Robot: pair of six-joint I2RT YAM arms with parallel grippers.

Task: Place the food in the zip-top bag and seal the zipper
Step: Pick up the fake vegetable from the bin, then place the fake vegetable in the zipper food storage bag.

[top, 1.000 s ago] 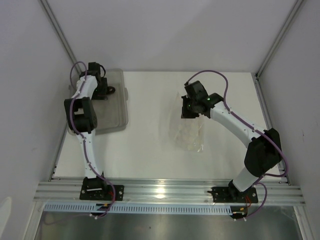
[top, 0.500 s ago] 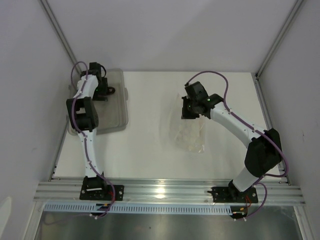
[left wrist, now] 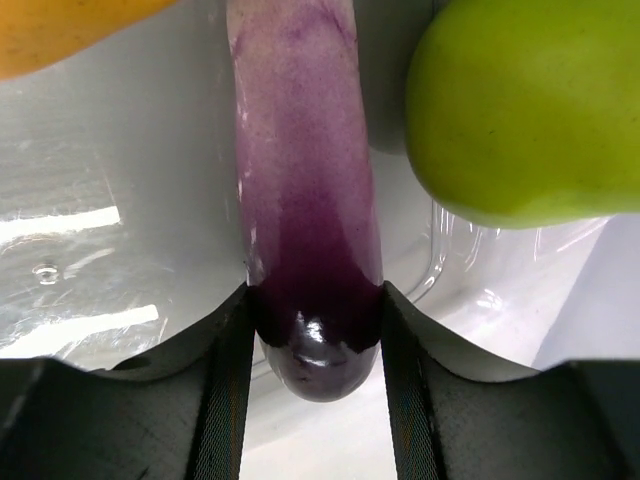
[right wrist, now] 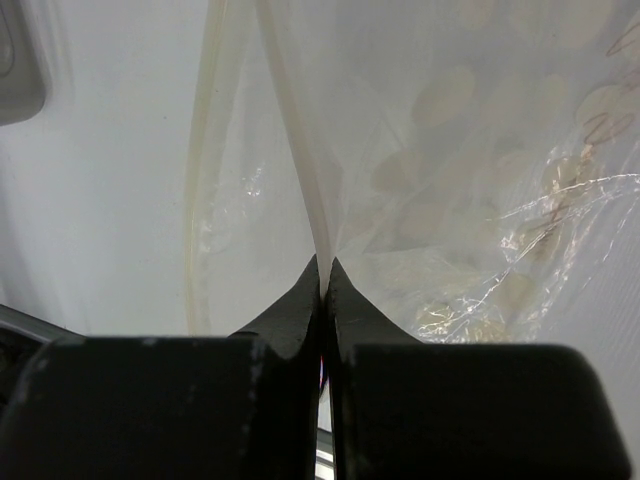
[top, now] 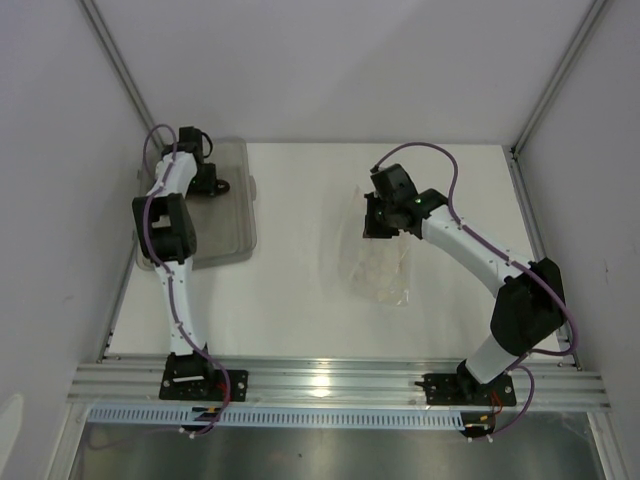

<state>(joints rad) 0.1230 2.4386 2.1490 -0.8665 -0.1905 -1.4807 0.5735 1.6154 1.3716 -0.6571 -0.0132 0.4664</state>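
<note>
Eggplant [left wrist: 310,250], dark purple and glossy at its rounded end, sits lengthwise between the two fingers of the left claw [left wrist: 315,300]; both pads press its sides, so the claw is gripping it. Location: inside the grey bin [top: 236,218], over the bin's far half as seen from the top view. A green fruit [left wrist: 530,100] lies in the bin just beside the eggplant on one side, apart from it by a thin gap; an orange-yellow fruit [left wrist: 70,25] shows only as a sliver at the opposite side, also in the bin. Bin floor is shiny, with glare. The zip-top bag [top: 380,268] is held up by its edge over the white bench [top: 300,310], well to the right of the bin, clear and crumpled. Right claw [right wrist: 325,265] is at the bag end farthest from the arm bases, to the right of the bin, fingers fully closed and pinching a thin pale strip at the bag's edge, likely the zipper [right wrist: 300,180]. A second pale strip runs beside it, apart. Whether anything lies inside the bag cannot be told.
</note>
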